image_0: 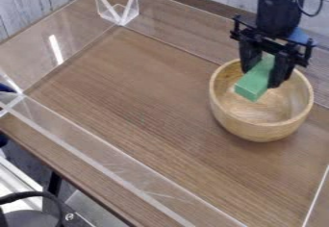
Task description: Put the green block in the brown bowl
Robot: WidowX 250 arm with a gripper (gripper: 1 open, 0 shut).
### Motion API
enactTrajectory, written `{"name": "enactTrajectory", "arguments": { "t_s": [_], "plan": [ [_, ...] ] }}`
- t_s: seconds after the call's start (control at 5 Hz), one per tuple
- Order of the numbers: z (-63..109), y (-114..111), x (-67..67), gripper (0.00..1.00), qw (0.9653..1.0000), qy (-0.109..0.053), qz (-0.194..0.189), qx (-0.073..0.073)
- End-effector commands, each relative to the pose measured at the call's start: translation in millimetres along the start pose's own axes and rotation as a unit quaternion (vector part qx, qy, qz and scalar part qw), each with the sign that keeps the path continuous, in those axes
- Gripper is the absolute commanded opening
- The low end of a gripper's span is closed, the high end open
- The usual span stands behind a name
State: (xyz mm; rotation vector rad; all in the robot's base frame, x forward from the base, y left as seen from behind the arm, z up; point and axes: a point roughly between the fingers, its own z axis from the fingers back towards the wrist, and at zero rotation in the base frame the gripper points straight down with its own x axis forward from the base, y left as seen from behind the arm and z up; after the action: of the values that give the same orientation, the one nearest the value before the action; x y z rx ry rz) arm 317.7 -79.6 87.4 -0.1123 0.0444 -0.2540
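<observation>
The green block [255, 81] hangs tilted between the black fingers of my gripper [270, 69], which is shut on its upper end. It is held over the inside of the brown bowl [226, 111], a round light wooden bowl standing at the right of the table. The block's lower end sits just above the bowl's hollow; whether it touches the wood I cannot tell. My gripper points straight down from the black arm at the top right.
A clear acrylic wall [77, 154] borders the dark wooden table [115, 87] along the front and left. A small clear triangular stand [115, 8] is at the back left corner.
</observation>
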Motion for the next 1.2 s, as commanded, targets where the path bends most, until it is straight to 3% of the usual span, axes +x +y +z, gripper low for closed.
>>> {"name": "enactTrajectory", "arguments": {
  "t_s": [0.0,0.4,0.6,1.0],
  "plan": [
    [29.1,-5.1,11.3,0.00,0.9987,-0.050,-0.011,0.002],
    [59.0,-10.8,8.2,0.00,0.9962,-0.084,-0.022,0.003],
    [57.8,-12.9,8.3,0.00,0.9958,-0.087,-0.028,0.001],
    [39.8,-13.5,10.0,0.00,0.9970,-0.070,-0.032,-0.004]
  ]
}}
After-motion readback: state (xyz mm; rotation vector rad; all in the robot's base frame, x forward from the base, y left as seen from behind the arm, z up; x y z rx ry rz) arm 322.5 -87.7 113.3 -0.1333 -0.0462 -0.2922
